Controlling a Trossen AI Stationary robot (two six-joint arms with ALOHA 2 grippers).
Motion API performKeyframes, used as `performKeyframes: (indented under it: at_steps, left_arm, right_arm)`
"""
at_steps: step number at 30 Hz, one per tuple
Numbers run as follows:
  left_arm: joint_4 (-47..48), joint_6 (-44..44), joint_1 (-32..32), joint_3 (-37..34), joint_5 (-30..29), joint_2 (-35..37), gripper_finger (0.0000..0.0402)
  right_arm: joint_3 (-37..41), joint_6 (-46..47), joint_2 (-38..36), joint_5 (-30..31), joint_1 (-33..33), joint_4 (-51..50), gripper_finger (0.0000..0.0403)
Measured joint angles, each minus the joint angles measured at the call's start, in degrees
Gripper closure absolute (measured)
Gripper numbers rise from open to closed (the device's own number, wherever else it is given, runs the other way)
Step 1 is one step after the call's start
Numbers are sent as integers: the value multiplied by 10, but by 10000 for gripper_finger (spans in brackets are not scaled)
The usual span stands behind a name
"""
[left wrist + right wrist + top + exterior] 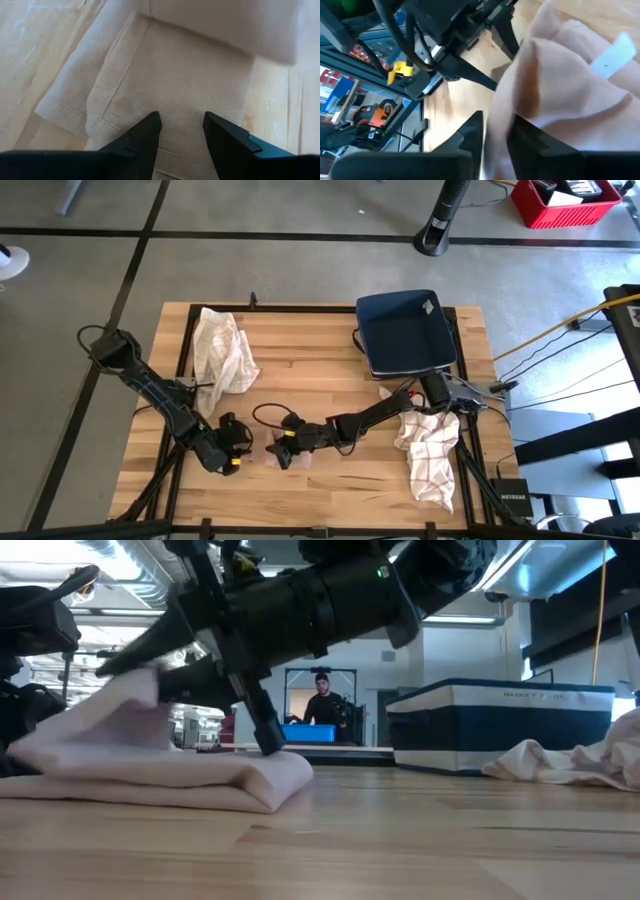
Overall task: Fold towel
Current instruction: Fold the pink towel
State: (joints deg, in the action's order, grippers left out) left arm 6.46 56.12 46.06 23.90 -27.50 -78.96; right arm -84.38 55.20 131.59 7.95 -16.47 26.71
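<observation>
A small pale pink towel (298, 461) lies folded on the wooden table near its near edge, low and layered in the low view (180, 775). My right gripper (283, 448) reaches in from the right and is shut on the towel (570, 75), as the right wrist view (497, 119) shows. My left gripper (232, 452) sits just left of the towel. Its fingers are open over a hemmed layer of cloth (175, 75) in the left wrist view (181, 122). My right gripper pinches a raised fold of the towel (506, 107) between its two fingers. That part stands lifted above the pile (130, 705), while the rest lies on the table. My left gripper has its open fingertips (147, 131) at the cloth; whether they touch it, I cannot tell.
A crumpled white towel (225, 350) lies far left on the table, and a checked towel (430, 448) lies at the right edge. A dark blue bin (405, 332) stands at the far right. Bare wood shows in the middle. A person stands in the room beyond (322, 700).
</observation>
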Motion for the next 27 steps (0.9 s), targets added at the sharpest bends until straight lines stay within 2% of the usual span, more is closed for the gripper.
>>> performKeyframes:
  at_steps: [2, 5, 8, 12, 15, 17, 21, 22, 25, 27]
  left_arm:
    - [6, -1, 0, 3, 6, 1, 251]
    - [46, -11, 0, 24, 51, 12, 251]
    - [125, -6, 0, 58, 119, 38, 251]
    - [254, 39, 0, 105, 252, 88, 251]
    - [324, 76, 1, 137, 294, 136, 251]
    - [330, 80, 1, 146, 263, 167, 251]
    - [233, 5, 1, 129, 52, 194, 251]
    - [203, -9, -1, 117, 18, 190, 251]
    - [121, -40, -15, 74, -10, 159, 251]
    - [110, -24, -20, 46, -9, 129, 251]
  right_arm:
    - [-7, 0, 3, -6, 0, 4, 295]
    - [-14, -1, 4, -6, 0, 1, 263]
    - [-21, -15, 4, -2, 0, 3, 239]
    - [-24, -59, 4, -4, 1, 2, 221]
    - [-24, -83, 4, -33, 5, -5, 217]
    - [-24, -102, 4, -63, 8, -13, 217]
    - [-24, -149, 4, -106, 9, -37, 217]
    - [-24, -164, 4, -106, 8, -53, 217]
    - [-24, -223, 4, -90, 7, -98, 217]
    - [-24, -262, 6, -59, 4, -122, 217]
